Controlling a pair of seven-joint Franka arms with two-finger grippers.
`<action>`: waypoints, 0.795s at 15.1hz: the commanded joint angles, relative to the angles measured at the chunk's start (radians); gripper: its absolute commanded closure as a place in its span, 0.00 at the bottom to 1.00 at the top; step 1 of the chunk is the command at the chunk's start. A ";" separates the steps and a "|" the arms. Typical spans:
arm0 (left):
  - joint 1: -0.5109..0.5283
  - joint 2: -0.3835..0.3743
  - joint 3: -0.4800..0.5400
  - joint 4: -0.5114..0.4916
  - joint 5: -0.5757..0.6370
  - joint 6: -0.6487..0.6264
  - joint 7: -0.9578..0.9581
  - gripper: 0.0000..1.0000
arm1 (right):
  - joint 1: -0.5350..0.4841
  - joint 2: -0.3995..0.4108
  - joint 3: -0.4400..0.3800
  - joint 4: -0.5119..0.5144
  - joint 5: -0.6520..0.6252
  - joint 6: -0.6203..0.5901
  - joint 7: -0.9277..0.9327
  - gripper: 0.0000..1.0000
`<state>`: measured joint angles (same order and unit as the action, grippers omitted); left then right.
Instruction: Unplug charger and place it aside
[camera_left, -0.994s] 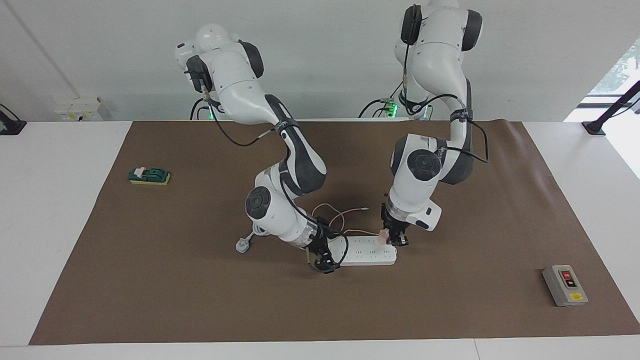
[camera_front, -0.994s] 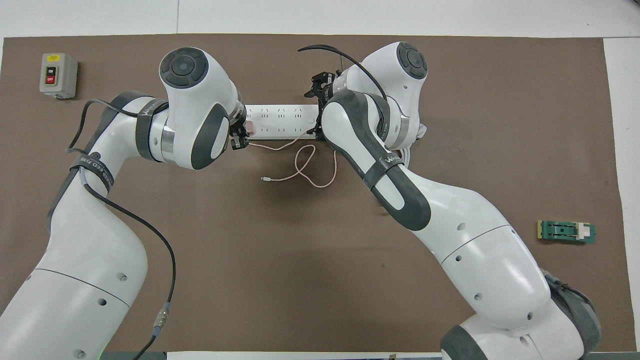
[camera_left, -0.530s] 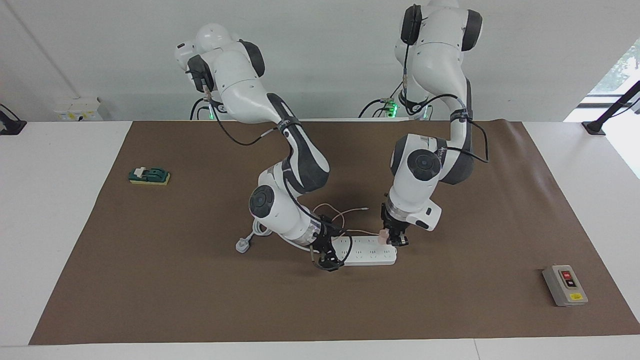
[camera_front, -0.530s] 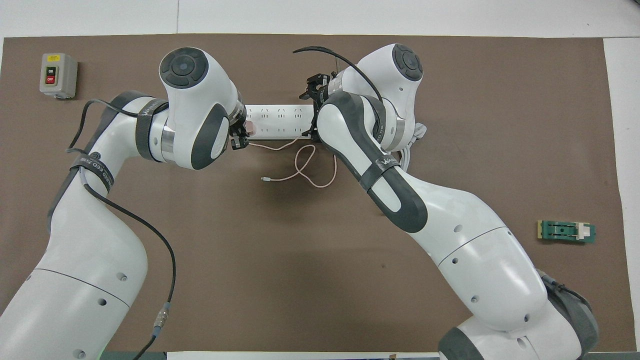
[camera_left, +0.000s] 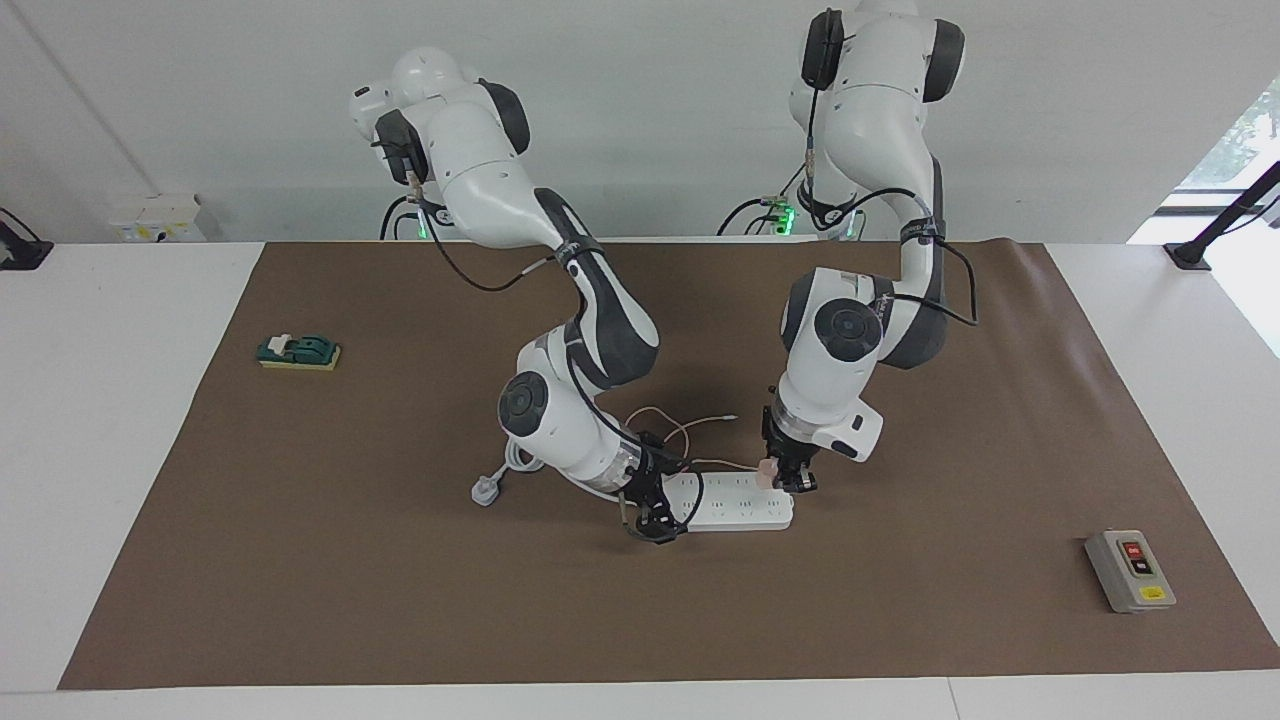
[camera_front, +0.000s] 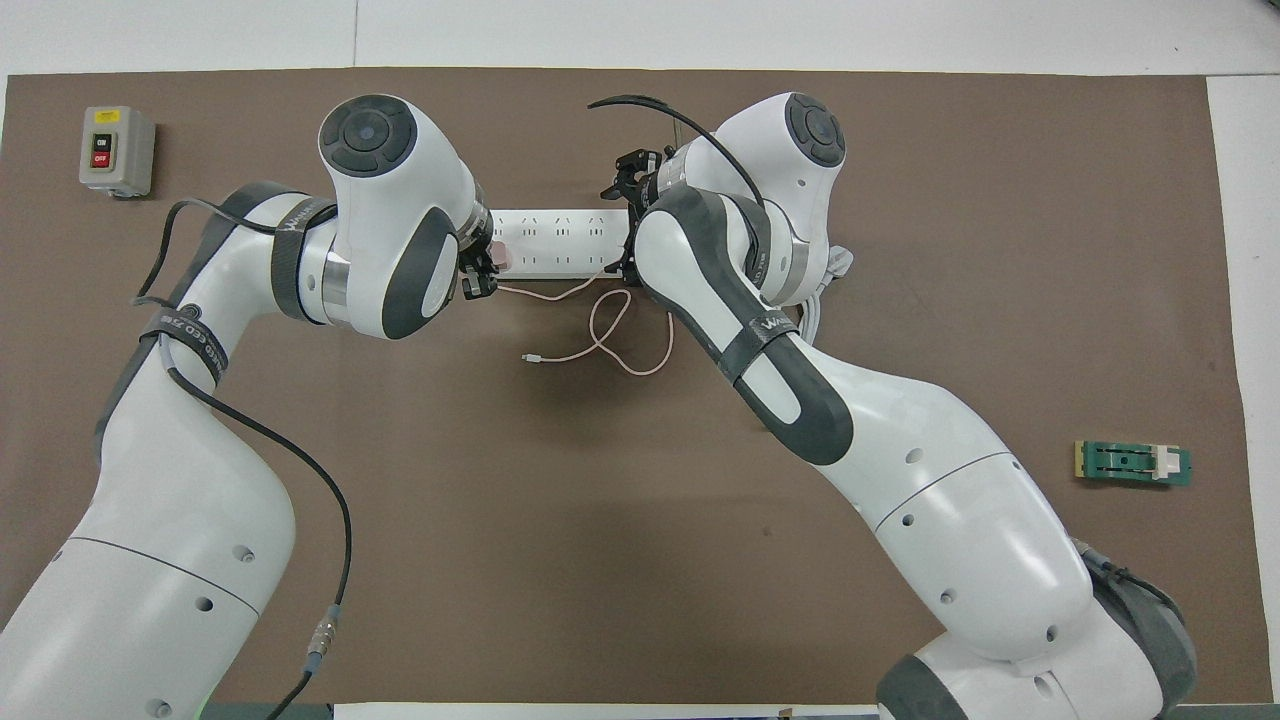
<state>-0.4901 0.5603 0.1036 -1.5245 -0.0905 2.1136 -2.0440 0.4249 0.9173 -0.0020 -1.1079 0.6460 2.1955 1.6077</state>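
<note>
The pale pink charger (camera_left: 768, 470) sits plugged into the end of the white power strip (camera_left: 735, 502) toward the left arm's end of the table. My left gripper (camera_left: 786, 478) is shut on the charger, also seen in the overhead view (camera_front: 500, 258). Its thin pink cable (camera_front: 610, 335) loops on the mat, nearer to the robots than the strip. My right gripper (camera_left: 652, 514) is down at the strip's other end, around it. In the overhead view the strip (camera_front: 555, 240) lies between the left gripper (camera_front: 482, 272) and the right gripper (camera_front: 622, 228).
A white three-pin plug (camera_left: 484, 491) on a thick white cord lies by the right arm's wrist. A grey switch box (camera_left: 1130, 570) stands toward the left arm's end. A green block (camera_left: 298, 351) lies toward the right arm's end.
My right gripper has shifted slightly along the strip's end and its arm has leaned in a little. The left gripper and the charger have not moved.
</note>
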 joint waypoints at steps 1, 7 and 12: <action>-0.019 -0.033 0.005 -0.062 0.005 0.003 -0.019 1.00 | 0.012 -0.020 0.000 -0.055 0.030 0.049 -0.026 0.00; -0.019 -0.033 0.005 -0.060 0.005 0.003 -0.019 1.00 | 0.018 -0.023 0.000 -0.081 0.038 0.055 -0.029 0.00; -0.019 -0.033 0.005 -0.066 0.005 0.005 -0.019 1.00 | 0.018 -0.034 0.000 -0.093 0.070 0.064 -0.025 0.00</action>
<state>-0.4901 0.5602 0.1036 -1.5251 -0.0905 2.1141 -2.0440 0.4406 0.9129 0.0008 -1.1518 0.6814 2.2364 1.6077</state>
